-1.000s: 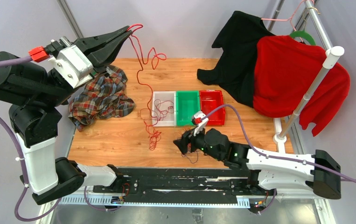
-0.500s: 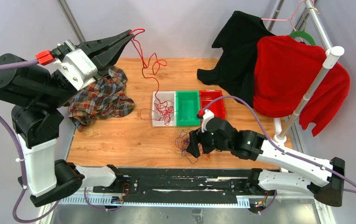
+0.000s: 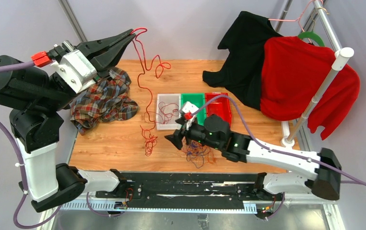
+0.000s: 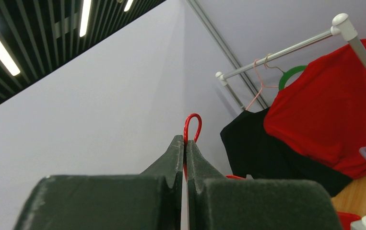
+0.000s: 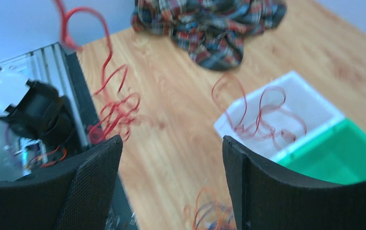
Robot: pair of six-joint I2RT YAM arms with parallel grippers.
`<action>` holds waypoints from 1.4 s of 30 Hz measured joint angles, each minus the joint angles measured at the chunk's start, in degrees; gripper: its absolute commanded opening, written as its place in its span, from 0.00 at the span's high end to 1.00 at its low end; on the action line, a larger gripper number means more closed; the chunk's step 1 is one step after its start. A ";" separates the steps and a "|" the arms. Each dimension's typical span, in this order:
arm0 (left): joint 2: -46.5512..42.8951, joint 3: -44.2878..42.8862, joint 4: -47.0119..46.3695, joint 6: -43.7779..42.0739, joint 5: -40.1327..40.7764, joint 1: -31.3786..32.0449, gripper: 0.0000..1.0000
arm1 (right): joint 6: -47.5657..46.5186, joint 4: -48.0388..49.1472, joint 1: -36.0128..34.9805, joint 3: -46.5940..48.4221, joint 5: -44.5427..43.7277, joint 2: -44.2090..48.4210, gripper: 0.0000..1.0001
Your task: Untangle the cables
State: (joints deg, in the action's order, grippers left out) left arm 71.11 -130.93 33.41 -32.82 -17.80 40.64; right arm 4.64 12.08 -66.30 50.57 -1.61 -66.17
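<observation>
Left hand, clamped on the red cable, hangs high near the table edge; right hand gapes empty.

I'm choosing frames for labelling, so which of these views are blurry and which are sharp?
Right wrist view: motion-blurred, the red cable and white bin smeared. Left wrist view: sharp, left gripper crisp. Top view: sharp, evenly lit.
</observation>
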 measured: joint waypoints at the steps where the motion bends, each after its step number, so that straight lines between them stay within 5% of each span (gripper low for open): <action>1: 0.00 -0.13 0.07 0.00 0.02 0.00 0.99 | -0.24 0.52 0.00 0.13 0.02 -0.44 0.24; 7: -0.02 -1.27 0.20 0.00 0.04 0.00 0.99 | -4.59 17.84 -0.11 2.80 2.19 -12.37 0.24; 14: -0.02 -2.05 0.50 0.00 0.00 0.00 1.00 | -4.52 27.28 -0.11 7.17 7.96 -20.04 0.28; 36: -0.39 -2.27 0.57 -1.22 -0.24 0.00 1.00 | -1.31 31.80 -0.11 -3.26 7.17 -8.24 0.24; 42: -0.20 -2.89 0.70 -1.05 -0.72 0.00 1.00 | -3.45 31.58 -0.11 2.67 6.23 -14.95 0.36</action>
State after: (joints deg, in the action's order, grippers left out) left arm 70.91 -133.82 34.11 -33.87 -18.52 40.64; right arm 1.19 43.66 -66.41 53.23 4.62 -81.12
